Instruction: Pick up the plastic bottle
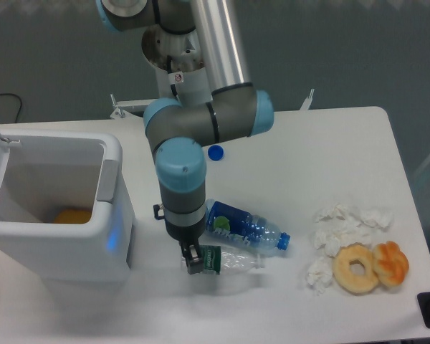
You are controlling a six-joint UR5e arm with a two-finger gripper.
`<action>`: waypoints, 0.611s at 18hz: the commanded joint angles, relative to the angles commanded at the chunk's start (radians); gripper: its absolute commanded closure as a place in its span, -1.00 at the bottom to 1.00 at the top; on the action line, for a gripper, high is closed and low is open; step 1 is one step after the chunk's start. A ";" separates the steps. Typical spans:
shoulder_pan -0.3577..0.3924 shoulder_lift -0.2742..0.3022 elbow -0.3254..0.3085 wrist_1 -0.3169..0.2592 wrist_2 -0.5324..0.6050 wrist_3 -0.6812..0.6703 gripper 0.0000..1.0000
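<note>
The gripper [194, 262] points down near the front of the bench [330, 150], its fingers [193, 264] pinching the plastic bottle [233, 260] at its green-label end; the bottle lies roughly level, neck to the right, whether it touches the bench I cannot tell; just behind it lies a larger blue bottle [247, 226] on its side, blue cap to the right; to the right, near the front edge, sit a ring doughnut [356, 269] and a twisted pastry [391, 263] side by side, with crumpled tissues [340, 228] beside and behind them; at the left stands an open white bin [93, 244] with something orange [72, 216] inside; farther back, a loose blue cap [216, 152] rests on the bench beside the arm [201, 122].
</note>
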 joint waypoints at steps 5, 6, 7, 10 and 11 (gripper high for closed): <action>0.032 0.038 0.046 0.002 -0.041 -0.126 -0.37; 0.044 0.040 0.051 0.002 -0.060 -0.140 -0.37; 0.049 0.048 0.052 0.002 -0.083 -0.153 -0.37; 0.064 0.061 0.052 0.002 -0.114 -0.158 -0.37; 0.065 0.063 0.052 0.002 -0.120 -0.158 -0.37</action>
